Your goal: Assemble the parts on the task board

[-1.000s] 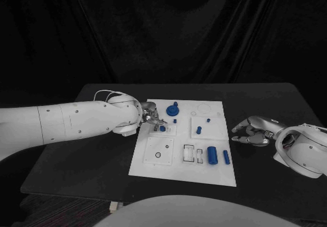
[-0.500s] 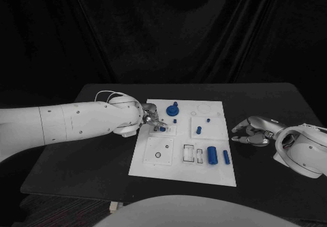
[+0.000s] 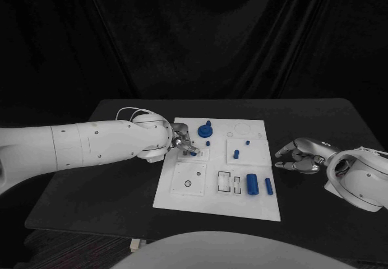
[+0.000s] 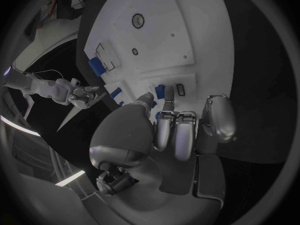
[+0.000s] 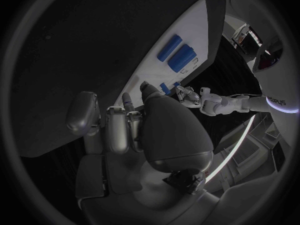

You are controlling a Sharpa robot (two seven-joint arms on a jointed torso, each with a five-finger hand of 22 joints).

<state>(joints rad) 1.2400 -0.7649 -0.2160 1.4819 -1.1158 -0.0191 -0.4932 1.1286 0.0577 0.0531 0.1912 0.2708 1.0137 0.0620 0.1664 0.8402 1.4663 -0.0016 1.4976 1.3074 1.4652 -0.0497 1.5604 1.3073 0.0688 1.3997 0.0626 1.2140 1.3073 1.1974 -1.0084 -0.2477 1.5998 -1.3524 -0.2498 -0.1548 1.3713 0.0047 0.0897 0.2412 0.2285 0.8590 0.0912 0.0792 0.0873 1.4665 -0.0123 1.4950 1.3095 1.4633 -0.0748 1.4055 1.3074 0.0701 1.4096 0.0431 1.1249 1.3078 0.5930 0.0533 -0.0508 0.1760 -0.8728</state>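
Left robot hand [image 3: 182,143] over task board [image 3: 194,196] — fingertips pinching small blue part [image 4: 160,91]. Right robot hand [image 3: 298,157] over surface [image 3: 105,190] beside board, contact unclear — fingers curled, holding nothing.

Black table [image 3: 105,185], dark matte top, corners rounded. White task board [image 3: 202,199] lies flat on it, about mid-table, long side running away from the robot, slightly skewed. Board is near the table's front edge and stops short of the back edge. Bare black surface on both sides of the board, wider on the right. Right hand [image 3: 298,156] is over the table on the right, just beside the board's right edge, apart from it; can't tell if it touches the surface.
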